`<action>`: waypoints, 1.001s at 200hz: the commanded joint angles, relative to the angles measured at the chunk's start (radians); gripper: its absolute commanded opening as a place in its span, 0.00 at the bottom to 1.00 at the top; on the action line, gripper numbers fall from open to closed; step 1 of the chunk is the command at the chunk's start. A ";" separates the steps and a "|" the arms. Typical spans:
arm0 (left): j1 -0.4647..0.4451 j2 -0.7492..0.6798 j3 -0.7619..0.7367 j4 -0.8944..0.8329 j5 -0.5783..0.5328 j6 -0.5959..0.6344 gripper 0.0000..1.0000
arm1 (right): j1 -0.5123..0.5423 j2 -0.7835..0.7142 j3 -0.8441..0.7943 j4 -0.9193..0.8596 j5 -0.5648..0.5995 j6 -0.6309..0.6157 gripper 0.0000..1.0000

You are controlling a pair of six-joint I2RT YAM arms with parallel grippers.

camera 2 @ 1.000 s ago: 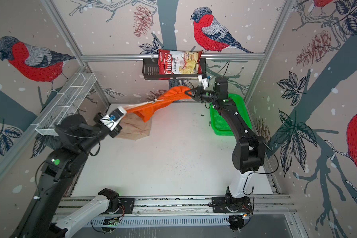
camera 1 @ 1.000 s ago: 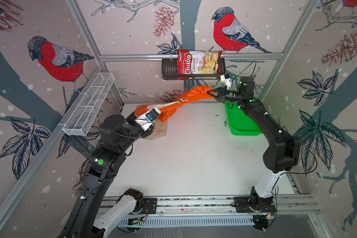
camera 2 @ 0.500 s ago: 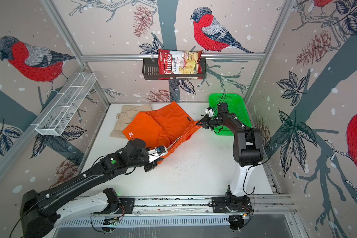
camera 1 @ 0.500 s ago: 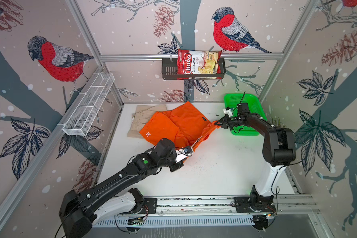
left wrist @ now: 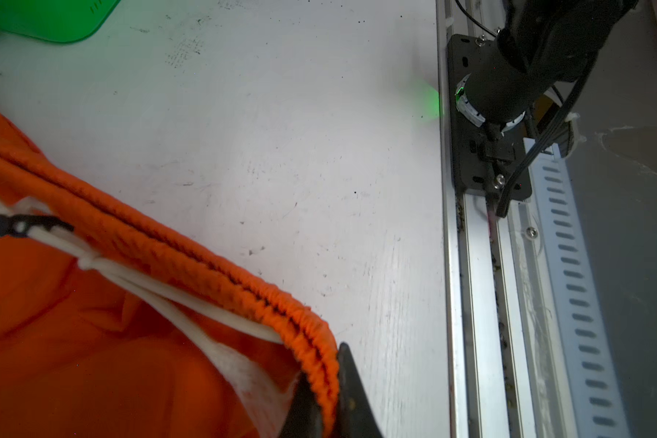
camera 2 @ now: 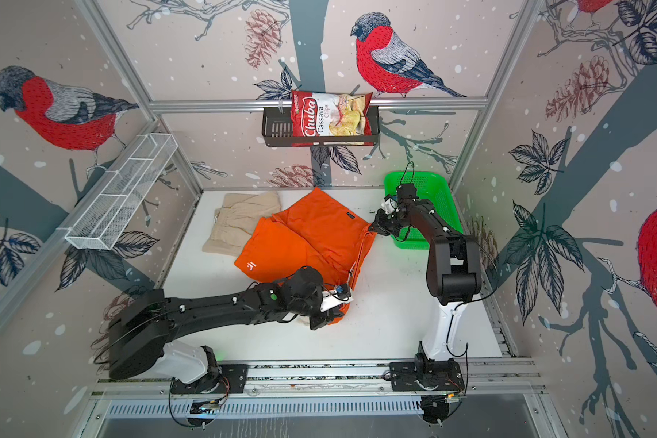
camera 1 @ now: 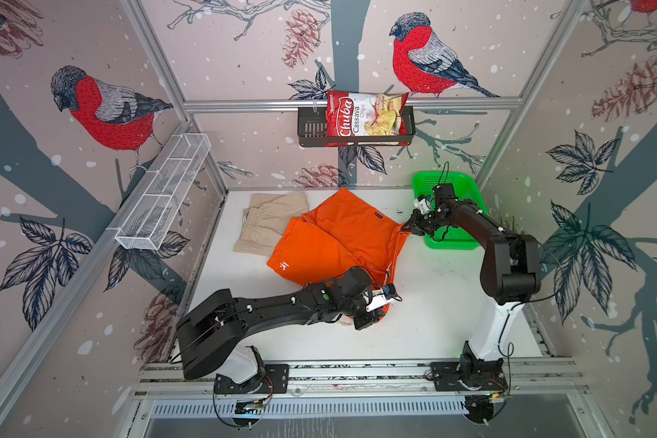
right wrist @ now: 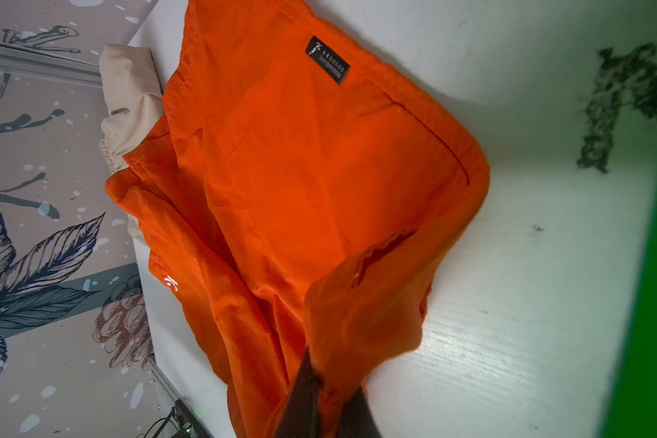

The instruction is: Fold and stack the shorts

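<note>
I've lowered the bright orange cloth shorts (camera 1: 342, 235) flat; left gripper (left wrist: 327, 409) at 6 o'clock, right gripper (right wrist: 319, 398) at 3, both clamped on them. Red bag (camera 1: 365, 115) reads "Chuba Cassava Chips".

We see our right gripper (right wrist: 325, 383) pinching a raised fold of the bright orange cloth shorts (right wrist: 300, 170), which sprawl over the white tabletop (right wrist: 528, 284) and overlap crumpled beige cloth shorts (right wrist: 129, 83).

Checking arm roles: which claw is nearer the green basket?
Right. The right claw pinches the orange shorts beside the green basket; the left claw grips their waistband toward the front, far from it.
</note>
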 commanded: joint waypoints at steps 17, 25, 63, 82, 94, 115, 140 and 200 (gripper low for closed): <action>-0.015 0.095 0.066 0.133 0.081 -0.071 0.13 | 0.001 -0.059 0.023 0.048 0.130 0.003 0.40; -0.014 0.107 0.086 0.125 0.074 -0.070 0.28 | -0.001 -0.078 0.023 0.042 0.151 0.005 0.49; 0.001 0.048 0.093 0.062 0.030 -0.109 0.68 | -0.008 -0.220 -0.015 0.045 0.200 0.008 0.69; 0.025 0.000 0.061 0.056 0.031 -0.114 0.70 | -0.010 -0.309 -0.069 0.073 0.208 0.028 0.69; 0.044 -0.025 0.036 0.057 0.044 -0.105 0.69 | -0.010 -0.369 -0.117 0.087 0.208 0.042 0.69; 0.049 -0.048 -0.007 0.046 0.053 -0.015 0.65 | -0.010 -0.493 -0.244 0.124 0.191 0.081 0.68; 0.023 -0.032 -0.028 0.038 0.049 0.110 0.64 | -0.014 -0.665 -0.491 0.256 0.058 0.173 0.66; -0.034 0.126 0.028 0.029 0.107 0.288 0.65 | -0.043 -0.963 -0.985 0.418 -0.003 0.405 0.65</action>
